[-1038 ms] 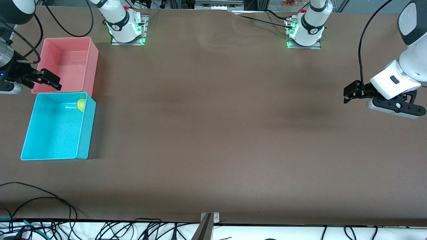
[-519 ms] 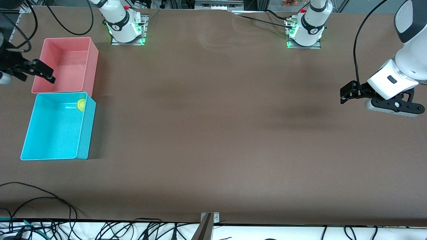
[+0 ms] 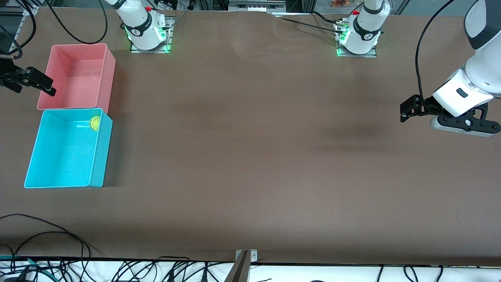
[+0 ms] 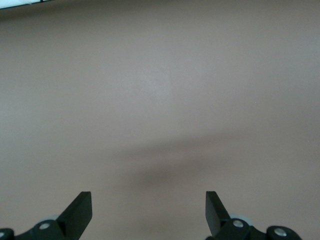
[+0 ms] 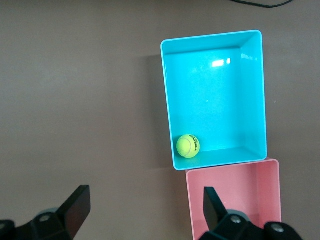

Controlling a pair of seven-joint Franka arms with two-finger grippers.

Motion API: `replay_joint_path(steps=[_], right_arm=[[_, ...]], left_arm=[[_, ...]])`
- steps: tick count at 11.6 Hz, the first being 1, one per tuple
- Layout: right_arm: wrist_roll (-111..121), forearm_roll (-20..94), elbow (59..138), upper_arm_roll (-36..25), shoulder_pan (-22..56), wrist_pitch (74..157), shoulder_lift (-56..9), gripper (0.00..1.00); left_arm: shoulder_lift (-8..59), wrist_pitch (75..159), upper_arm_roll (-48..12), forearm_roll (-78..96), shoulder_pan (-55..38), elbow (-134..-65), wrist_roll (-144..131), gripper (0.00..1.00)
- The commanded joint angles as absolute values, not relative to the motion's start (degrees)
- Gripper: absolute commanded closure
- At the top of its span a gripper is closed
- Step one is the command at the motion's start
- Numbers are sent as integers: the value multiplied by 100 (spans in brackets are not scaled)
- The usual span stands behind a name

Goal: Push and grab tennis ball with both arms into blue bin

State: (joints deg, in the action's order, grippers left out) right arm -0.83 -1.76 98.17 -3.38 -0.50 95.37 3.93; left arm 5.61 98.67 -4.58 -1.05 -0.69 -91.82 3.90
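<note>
Both grippers are standing wide and empty, the right gripper (image 3: 29, 80) beside the pink bin (image 3: 80, 76), the left gripper (image 3: 409, 109) well apart, while the tennis ball (image 3: 94, 123) is lying inside the blue bin (image 3: 58, 184), so probably only a careless arm bumping this bin is risking to spill it.

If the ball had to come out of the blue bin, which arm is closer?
Right. Its open pincer hangs by the pink bin, next to the blue bin holding the ball. The left pincer waits at the table's other end.

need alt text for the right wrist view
A tennis ball lies in a corner of the blue bin, beside the wall that adjoins the pink bin, all on a brown table. The right end effector shows open, holding nothing.
</note>
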Motion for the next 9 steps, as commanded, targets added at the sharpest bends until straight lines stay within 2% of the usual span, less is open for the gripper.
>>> replay_joint_path(steps=[1, 9], right_arm=[[-62, -61, 9633, -325, -62, 9387, 308, 0], [-62, -1, 9607, -351, -79, 9440, 272, 0]], left_arm=[[527, 9791, -519, -132, -9, -9123, 325, 0], [527, 9782, -545, -132, 79, -9123, 325, 0]])
